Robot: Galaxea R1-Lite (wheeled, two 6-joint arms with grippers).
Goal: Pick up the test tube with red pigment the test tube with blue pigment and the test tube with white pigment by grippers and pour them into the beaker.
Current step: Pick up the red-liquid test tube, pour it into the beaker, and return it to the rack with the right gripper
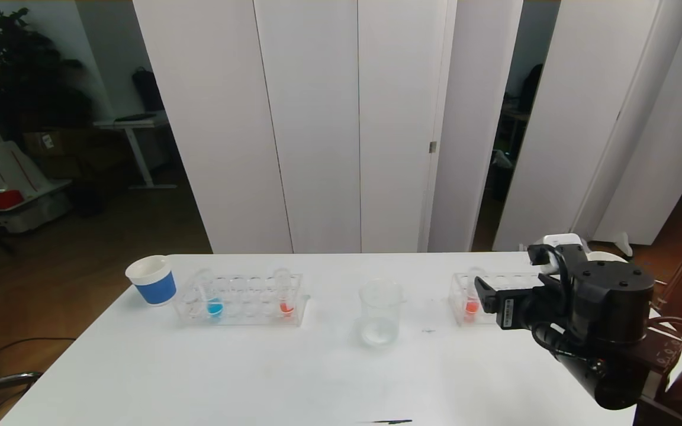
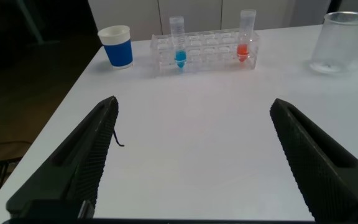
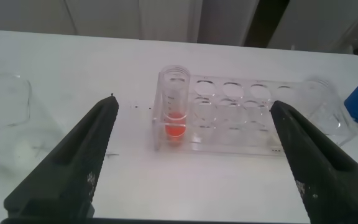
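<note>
Over on the right, picked out the right gripper (image 1: 485, 297) low above the table (image 1: 293, 378), pincer spread wide apart, nothing between the fingers (image 3: 86, 162). Aimed straight at the test tube with red pigment (image 3: 174, 106), upright in the end hole of the right rack (image 3: 253, 118). Looked lined up that way so the fingers could slide in either side of the tube, just short of it and not yet touching.

Spotted the beaker (image 1: 380, 312) mid-table, upright and open, between the two racks. Probably set there so either arm could reach it for a pour. Appeared close to empty, so most likely early in the job.

Swung across to the left rack (image 1: 240, 300): found the test tube with blue pigment (image 1: 214, 299) upright towards its left end, a second red tube (image 1: 285, 296) at its right end. Noted a blue paper cup (image 1: 150, 281) just left of that rack.

Couldn't make out the test tube with white pigment anywhere.

From the left wrist view, caught the left gripper (image 2: 194, 104) also parted, empty, parked over the near left part of the table, well back from the blue tube. Seemed to be waiting its turn.
</note>
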